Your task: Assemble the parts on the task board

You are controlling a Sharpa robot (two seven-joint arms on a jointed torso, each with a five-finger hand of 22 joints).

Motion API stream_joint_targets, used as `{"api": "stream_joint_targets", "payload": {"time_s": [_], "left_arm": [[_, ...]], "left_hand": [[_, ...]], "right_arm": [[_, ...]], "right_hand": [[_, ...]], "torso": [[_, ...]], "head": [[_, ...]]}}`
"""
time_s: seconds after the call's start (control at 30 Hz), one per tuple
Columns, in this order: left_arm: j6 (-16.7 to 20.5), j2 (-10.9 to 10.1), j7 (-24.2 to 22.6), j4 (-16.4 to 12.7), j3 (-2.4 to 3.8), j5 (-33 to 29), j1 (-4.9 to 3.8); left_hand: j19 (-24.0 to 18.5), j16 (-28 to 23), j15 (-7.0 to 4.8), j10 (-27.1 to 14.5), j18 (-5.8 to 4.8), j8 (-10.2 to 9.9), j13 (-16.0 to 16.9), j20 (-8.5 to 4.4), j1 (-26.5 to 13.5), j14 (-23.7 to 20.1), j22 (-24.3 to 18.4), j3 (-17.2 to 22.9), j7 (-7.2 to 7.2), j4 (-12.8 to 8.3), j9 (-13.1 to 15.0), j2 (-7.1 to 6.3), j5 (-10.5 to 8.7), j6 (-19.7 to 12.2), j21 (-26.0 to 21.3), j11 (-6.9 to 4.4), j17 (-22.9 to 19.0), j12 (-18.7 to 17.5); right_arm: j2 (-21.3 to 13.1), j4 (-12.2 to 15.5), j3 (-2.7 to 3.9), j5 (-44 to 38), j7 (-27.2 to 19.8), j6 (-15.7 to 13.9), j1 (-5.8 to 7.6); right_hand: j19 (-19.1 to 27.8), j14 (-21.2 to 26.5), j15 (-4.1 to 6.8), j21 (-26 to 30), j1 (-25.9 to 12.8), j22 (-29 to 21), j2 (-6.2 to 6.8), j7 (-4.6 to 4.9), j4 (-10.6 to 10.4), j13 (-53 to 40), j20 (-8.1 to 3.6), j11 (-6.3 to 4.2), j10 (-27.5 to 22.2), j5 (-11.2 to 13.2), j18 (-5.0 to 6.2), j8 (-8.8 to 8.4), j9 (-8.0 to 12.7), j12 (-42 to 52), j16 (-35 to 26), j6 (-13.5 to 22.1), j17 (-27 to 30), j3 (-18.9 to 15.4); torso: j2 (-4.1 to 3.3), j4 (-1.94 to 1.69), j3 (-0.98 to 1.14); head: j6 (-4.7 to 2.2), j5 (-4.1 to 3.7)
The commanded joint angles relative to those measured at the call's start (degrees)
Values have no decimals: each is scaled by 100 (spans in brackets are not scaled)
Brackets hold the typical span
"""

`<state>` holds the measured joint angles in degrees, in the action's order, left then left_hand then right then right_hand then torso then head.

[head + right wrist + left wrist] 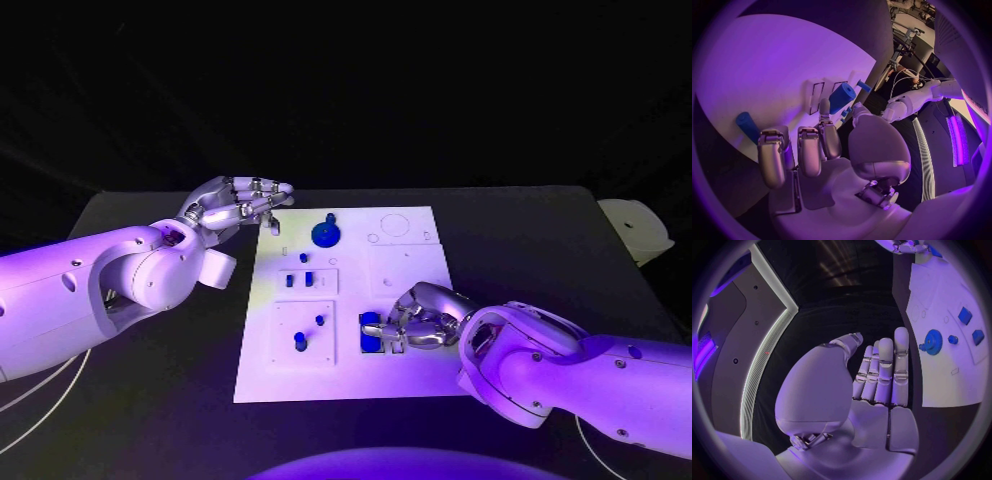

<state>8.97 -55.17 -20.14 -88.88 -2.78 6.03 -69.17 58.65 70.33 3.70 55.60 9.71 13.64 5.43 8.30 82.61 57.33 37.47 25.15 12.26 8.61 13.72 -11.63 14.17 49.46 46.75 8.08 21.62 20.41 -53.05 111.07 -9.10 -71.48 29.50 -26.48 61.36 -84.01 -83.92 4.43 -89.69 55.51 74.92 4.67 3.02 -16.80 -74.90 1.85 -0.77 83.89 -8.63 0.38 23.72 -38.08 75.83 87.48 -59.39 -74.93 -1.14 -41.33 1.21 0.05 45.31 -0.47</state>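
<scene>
The white task board is lying on the black tabletop, its long axis running away from the robot. The left hand is hovering released at its far left corner, fingers straight. The right hand is grasping a blue part at the board's near middle, its long axis along the board's.

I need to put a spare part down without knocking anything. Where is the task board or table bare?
The task board is bare along its near edge and in its far right area, which carries only outlines. The black table right of the board is free. It is crowded around the blue gear beside the left hand, and at the right hand.
</scene>
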Motion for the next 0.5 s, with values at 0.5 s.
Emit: {"api": "stream_joint_targets", "payload": {"time_s": [0.5], "left_arm": [[-80,-3,-23,-15,2,-9,-2]], "left_hand": [[22,-35,0,-31,88,37,6,34,-55,-34,-9,-6,-16,-17,8,10,-29,-28,-30,6,-6,26]], "right_arm": [[-332,279,-2,274,-703,251,-31]], "right_hand": [[-599,-550,65,-31,1398,1508,-181,-49,56,-777,-72,-81,138,-291,-38,109,-55,219,123,22,-1216,-95]], "torso": [[4,6,5]], "head": [[22,5]]}}
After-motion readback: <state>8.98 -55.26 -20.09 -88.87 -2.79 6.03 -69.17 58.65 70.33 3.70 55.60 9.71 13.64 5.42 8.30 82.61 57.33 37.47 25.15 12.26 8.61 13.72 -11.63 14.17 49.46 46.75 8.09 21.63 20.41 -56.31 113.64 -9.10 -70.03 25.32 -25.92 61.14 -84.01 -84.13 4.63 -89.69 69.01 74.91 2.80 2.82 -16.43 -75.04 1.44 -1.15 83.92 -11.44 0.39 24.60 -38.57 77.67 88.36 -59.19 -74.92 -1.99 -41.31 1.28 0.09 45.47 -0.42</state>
